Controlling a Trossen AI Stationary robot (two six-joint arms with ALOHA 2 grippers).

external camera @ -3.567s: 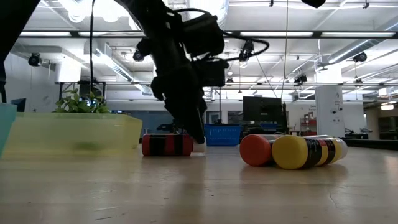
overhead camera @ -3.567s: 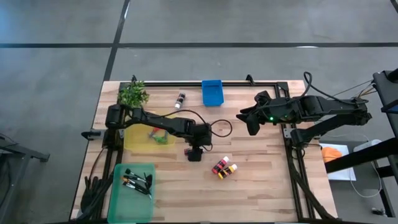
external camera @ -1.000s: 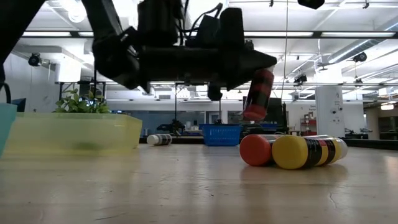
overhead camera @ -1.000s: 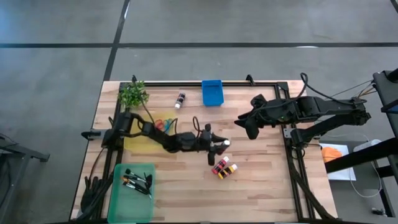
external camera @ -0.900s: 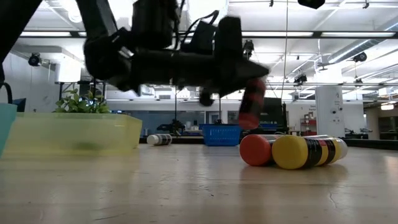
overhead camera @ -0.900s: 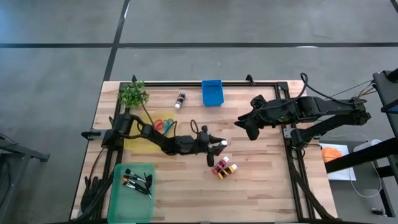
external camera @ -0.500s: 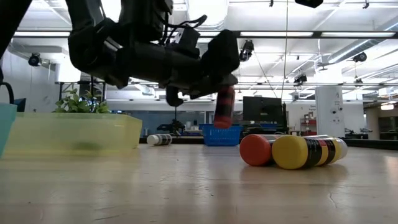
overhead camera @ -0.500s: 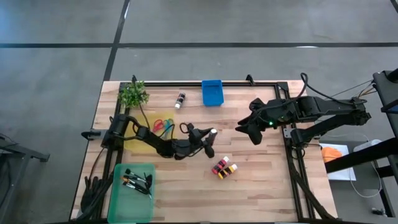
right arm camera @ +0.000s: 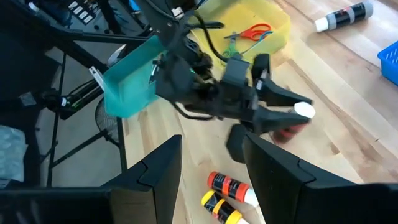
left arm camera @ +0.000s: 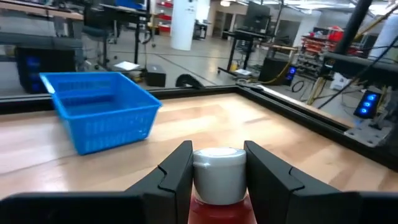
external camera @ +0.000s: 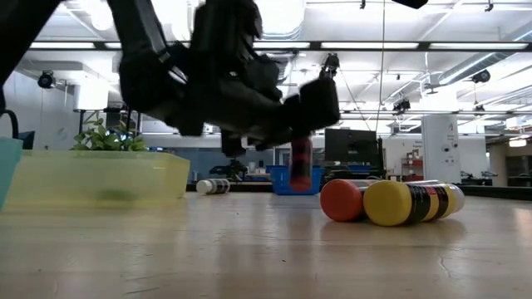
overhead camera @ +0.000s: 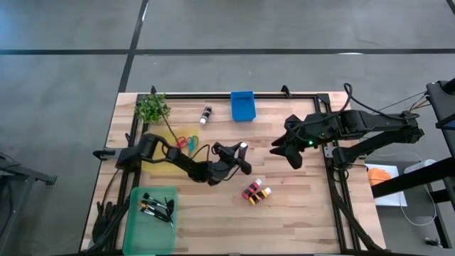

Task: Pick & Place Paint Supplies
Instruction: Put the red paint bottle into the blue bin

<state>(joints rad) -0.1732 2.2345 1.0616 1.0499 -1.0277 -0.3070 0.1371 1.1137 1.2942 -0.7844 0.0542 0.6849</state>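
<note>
My left gripper (left arm camera: 217, 163) is clamped on one red paint bottle (left arm camera: 219, 176), held upright above the table (overhead camera: 298, 206) between the yellow tray (overhead camera: 158, 161) and my right gripper (overhead camera: 293, 158), whose fingers stand apart, empty. Two more bottles (overhead camera: 256, 191) lie side by side just in front of the held one, and one black bottle (overhead camera: 206, 114) lies past the tray, beside the blue basket (overhead camera: 242, 106). Two scissors (overhead camera: 183, 141) sit in the yellow tray.

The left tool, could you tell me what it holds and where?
The left tool grips a red paint bottle just below its white cap, clear of the table.
</note>
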